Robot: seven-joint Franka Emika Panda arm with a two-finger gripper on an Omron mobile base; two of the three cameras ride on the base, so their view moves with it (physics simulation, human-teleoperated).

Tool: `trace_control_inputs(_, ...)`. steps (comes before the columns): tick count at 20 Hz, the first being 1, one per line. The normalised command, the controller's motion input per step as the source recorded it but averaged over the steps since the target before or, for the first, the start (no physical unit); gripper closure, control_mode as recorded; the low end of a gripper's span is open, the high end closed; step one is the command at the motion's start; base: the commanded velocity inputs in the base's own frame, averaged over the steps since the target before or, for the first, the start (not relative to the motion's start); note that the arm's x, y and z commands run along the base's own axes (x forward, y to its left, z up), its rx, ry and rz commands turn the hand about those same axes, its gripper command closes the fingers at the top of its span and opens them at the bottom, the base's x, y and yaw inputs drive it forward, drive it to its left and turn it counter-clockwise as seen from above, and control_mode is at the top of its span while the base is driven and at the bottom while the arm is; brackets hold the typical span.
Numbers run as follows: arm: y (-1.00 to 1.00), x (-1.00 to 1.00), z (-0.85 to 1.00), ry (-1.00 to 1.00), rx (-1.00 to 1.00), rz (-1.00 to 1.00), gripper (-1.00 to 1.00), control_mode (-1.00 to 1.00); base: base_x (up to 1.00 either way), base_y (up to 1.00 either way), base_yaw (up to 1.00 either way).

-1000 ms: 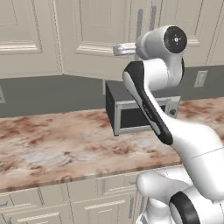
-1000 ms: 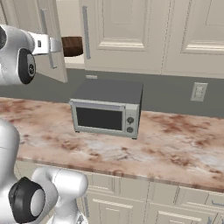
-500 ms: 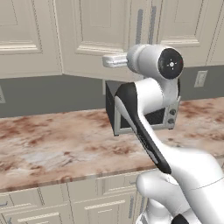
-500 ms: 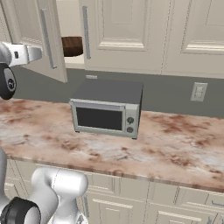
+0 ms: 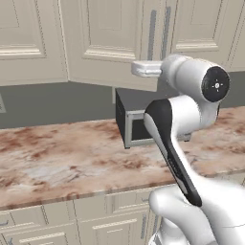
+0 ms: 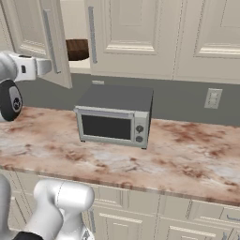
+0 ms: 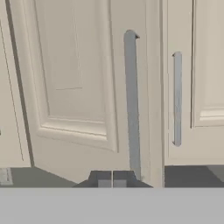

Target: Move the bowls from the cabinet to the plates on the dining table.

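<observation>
With its jaws shut on nothing, the gripper (image 7: 112, 178) faces the beige cabinet door (image 7: 74, 87); the dark-brown wooden bowl (image 6: 76, 49) sits behind it, on the shelf to the right.

A home kitchen, rendered: beige raised-panel wall cabinets (image 6: 136, 37) with long metal bar handles (image 7: 131, 105) at twelve o'clock, a grey microwave (image 6: 115, 117) on a pinkish marbled counter (image 6: 178, 154), and drawer fronts (image 5: 57, 220), apparently, at six o'clock.

arm: raised, elbow bent, wrist level | tool (image 7: 112, 178): fingers pressed together, nothing held
</observation>
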Motion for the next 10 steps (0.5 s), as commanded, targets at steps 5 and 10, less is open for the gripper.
trace_control_inputs(5,-0.41,-0.51,0.25,-0.04,0.18,-0.04,1.00,-1.00,0.00,0.00,0.00)
trace_control_inputs(10,-0.45,-0.55,0.38,0.04,0.18,0.00,1.00,-1.00,0.00,0.00,0.00)
